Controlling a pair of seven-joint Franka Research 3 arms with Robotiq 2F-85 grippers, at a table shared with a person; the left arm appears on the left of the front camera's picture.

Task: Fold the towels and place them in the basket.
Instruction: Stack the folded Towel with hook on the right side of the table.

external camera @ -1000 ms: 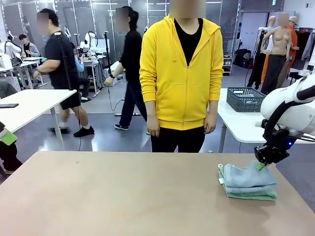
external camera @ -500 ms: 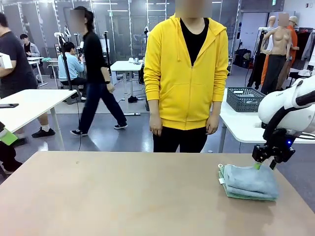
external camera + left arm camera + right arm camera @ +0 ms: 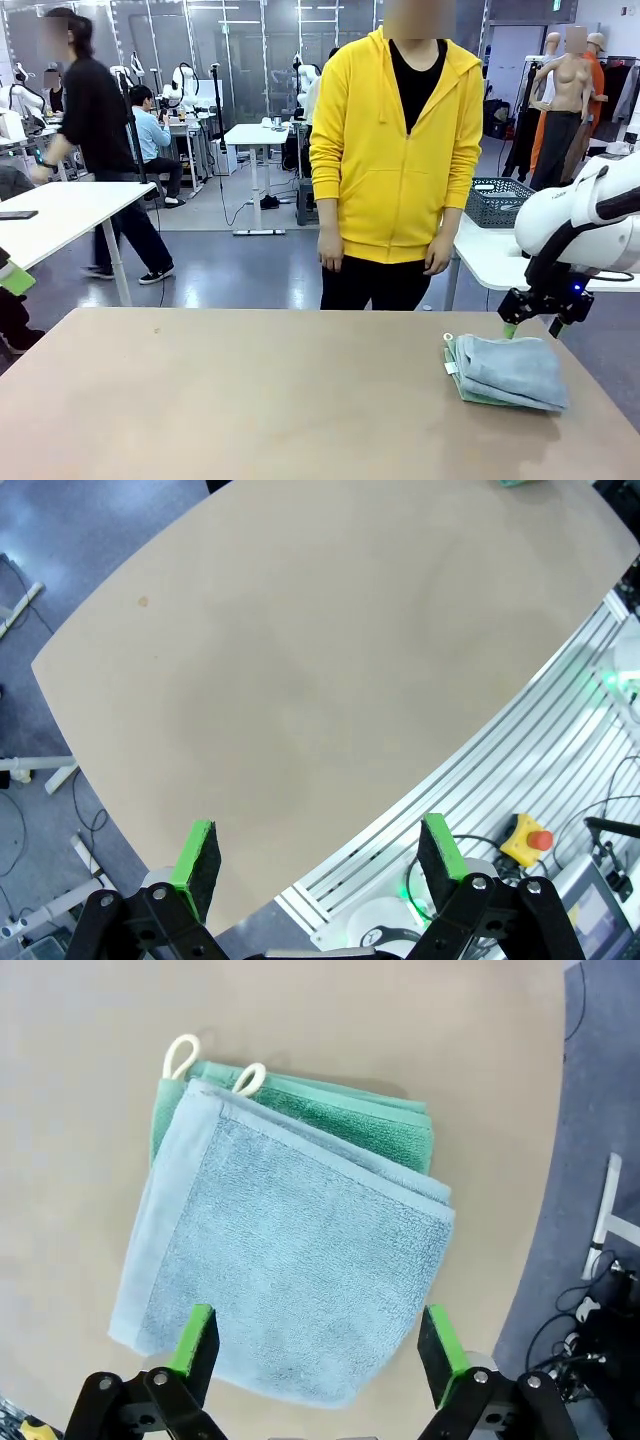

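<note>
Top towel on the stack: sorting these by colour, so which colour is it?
Pale blue-grey. The top towel shows best in the right wrist view, lying over the green towel.

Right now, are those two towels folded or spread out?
Folded. The blue-grey towel lies as a compact square on the green towel, doubled edges showing, on the table.

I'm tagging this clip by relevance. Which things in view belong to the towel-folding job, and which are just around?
Belonging to the job:
blue-grey towel, folded, on top
green towel, folded, underneath
basket, on the white table behind
right gripper, open above the stack

Just around:
left gripper, open over bare table
emergency-stop button
</note>
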